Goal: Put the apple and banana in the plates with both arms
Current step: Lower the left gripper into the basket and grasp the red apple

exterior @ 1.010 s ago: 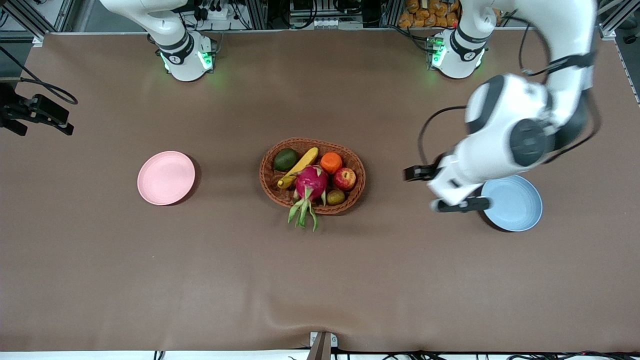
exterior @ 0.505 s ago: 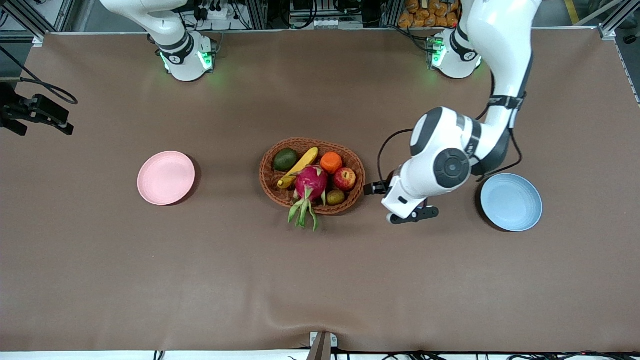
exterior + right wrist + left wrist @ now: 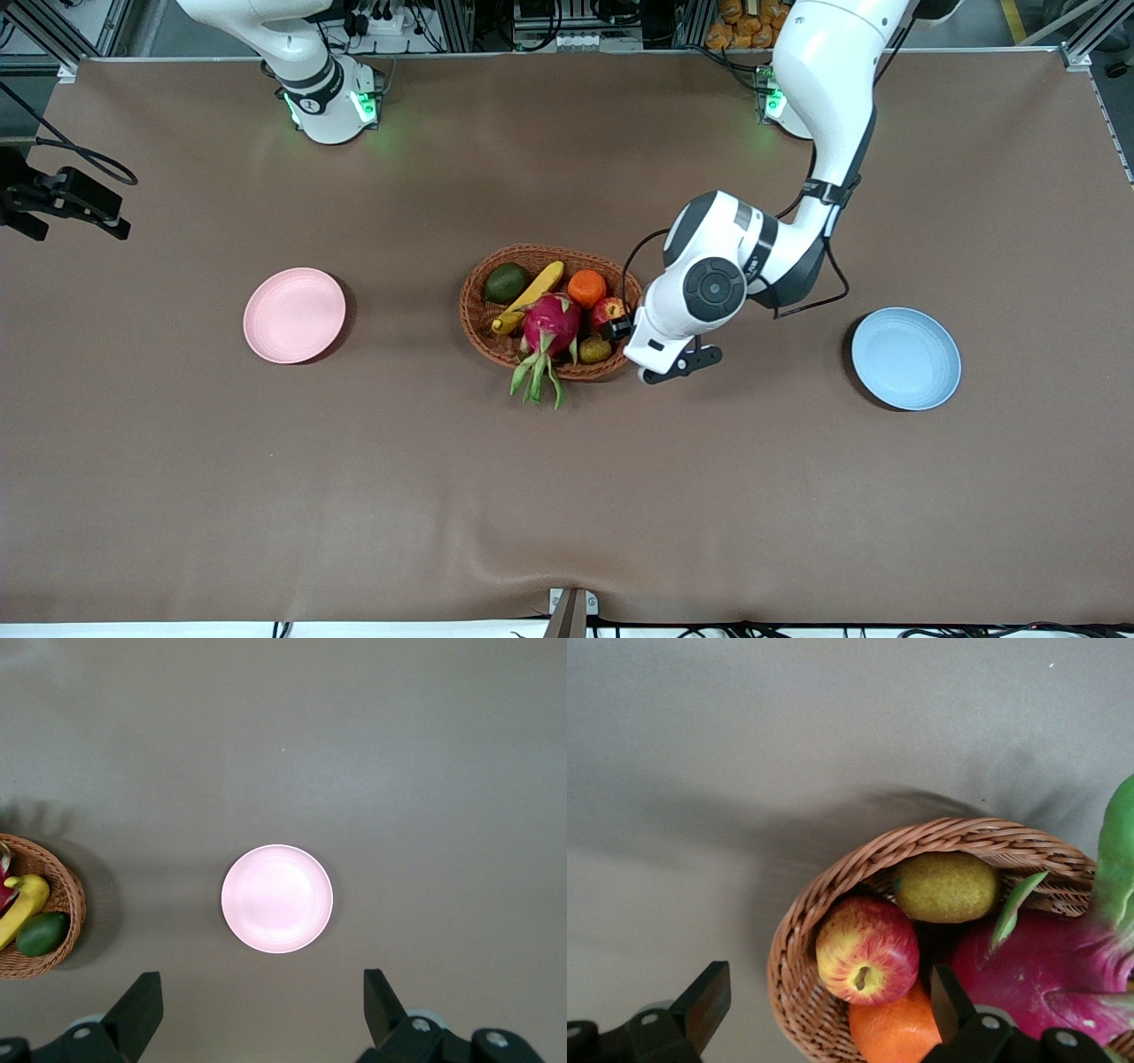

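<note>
The apple (image 3: 608, 311) lies in the wicker basket (image 3: 496, 341) at the end toward the left arm. It also shows in the left wrist view (image 3: 866, 950). The banana (image 3: 532, 293) lies in the same basket, beside the dragon fruit. My left gripper (image 3: 826, 1005) is open and empty over the basket's rim beside the apple, and its hand (image 3: 663, 348) covers that end. My right gripper (image 3: 261, 1005) is open and empty, high over the pink plate (image 3: 277, 898). The pink plate (image 3: 294, 315) and the blue plate (image 3: 905, 358) are both empty.
The basket also holds a magenta dragon fruit (image 3: 551, 324), an orange (image 3: 586, 288), an avocado (image 3: 505, 283) and a small yellow-green fruit (image 3: 946, 887). The blue plate lies toward the left arm's end of the table, the pink plate toward the right arm's end.
My left arm has swung from over the blue plate across to the basket's end by the apple. The right arm, the fruit and both plates have not moved.
</note>
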{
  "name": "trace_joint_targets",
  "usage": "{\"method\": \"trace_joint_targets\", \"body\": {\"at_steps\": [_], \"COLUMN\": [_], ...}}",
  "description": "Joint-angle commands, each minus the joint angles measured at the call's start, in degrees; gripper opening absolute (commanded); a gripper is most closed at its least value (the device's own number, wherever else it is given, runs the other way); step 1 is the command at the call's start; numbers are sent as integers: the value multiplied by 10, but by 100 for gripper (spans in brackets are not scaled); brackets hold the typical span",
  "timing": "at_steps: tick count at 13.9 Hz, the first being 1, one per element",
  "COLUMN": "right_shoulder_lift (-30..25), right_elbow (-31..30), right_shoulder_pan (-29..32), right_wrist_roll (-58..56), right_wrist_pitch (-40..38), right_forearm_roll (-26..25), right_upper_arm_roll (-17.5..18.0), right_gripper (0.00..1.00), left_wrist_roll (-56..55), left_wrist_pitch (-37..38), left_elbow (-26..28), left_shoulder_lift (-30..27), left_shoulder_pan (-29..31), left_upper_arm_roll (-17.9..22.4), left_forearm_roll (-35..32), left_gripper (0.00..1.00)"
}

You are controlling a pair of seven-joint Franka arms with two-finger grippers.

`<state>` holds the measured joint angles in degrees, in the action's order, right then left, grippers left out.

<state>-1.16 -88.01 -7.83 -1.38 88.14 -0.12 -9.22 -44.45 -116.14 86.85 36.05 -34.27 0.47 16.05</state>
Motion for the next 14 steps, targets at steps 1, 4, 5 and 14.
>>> {"method": "trace_joint_targets", "body": {"at_steps": [1,4,5,14], "right_shoulder_lift": [1,1,1,2], "right_elbow": [7,7,7,6], "right_shoulder_pan": [5,5,5,5], "right_wrist_roll": [-6,-6,-6,-6], "right_wrist_pitch": [-4,-4,-3,-3], "right_forearm_roll": [9,9,9,9], "right_upper_arm_roll": [0,0,1,1], "right_gripper": [100,100,100,100], "left_wrist_roll": [-10,-14,-20,-28], "left_wrist_pitch": [-28,-49,-51,-52], "left_elbow": [-11,-9,-8,-1], "left_shoulder_lift": [20,38,40,53], "left_shoulder_pan": [-13,-23,-33,-49], "left_upper_arm_roll": [6,6,7,7], "left_forearm_roll": [20,38,38,32], "left_gripper": [100,100,100,100]}}
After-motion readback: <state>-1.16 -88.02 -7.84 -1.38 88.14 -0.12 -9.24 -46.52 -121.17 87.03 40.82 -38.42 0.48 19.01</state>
